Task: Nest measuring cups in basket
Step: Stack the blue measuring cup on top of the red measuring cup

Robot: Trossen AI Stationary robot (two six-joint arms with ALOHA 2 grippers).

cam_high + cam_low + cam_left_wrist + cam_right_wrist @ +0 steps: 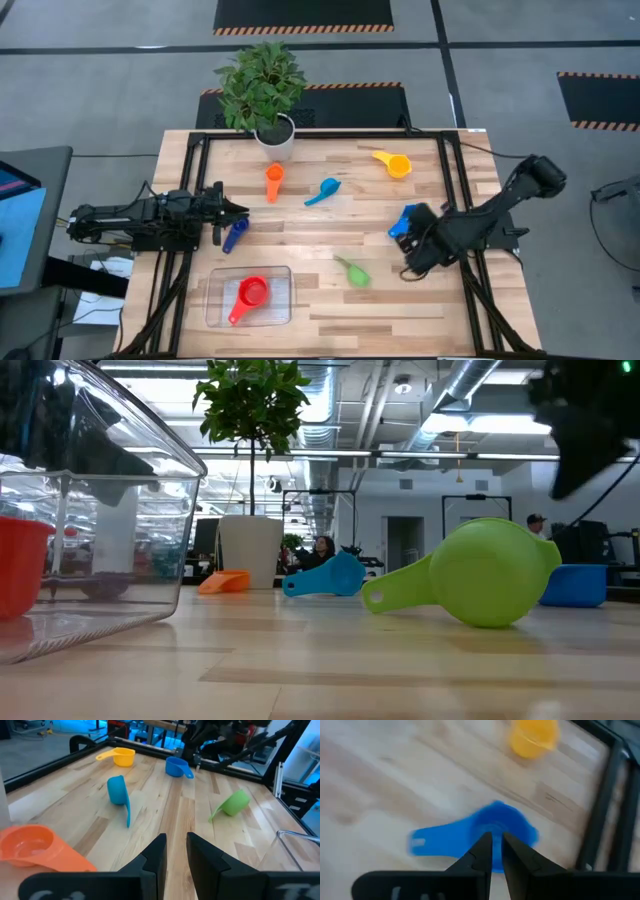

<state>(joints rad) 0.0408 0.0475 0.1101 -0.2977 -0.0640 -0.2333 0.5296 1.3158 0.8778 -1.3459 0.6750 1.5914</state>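
Observation:
The clear basket (215, 300) stands near the table's front left, and a red cup (250, 294) lies in it on its bowl. Loose on the wood lie an orange cup (273, 182), a light blue cup (323, 191), a yellow cup (393, 163), a blue cup (403, 218), a green cup (353, 271) and a dark blue cup (235, 235). My right gripper (494, 842) hangs above the blue cup (495, 827), tilted down, its fingers a narrow gap apart and holding nothing. At the left edge, next to the dark blue cup, my left gripper (176, 845) rests level, also a narrow gap apart and holding nothing.
A white pot with a green plant (276, 135) stands at the far edge. Black frame rails (455, 180) run along the table's sides. Bare wood lies between the basket and the green cup (490, 575).

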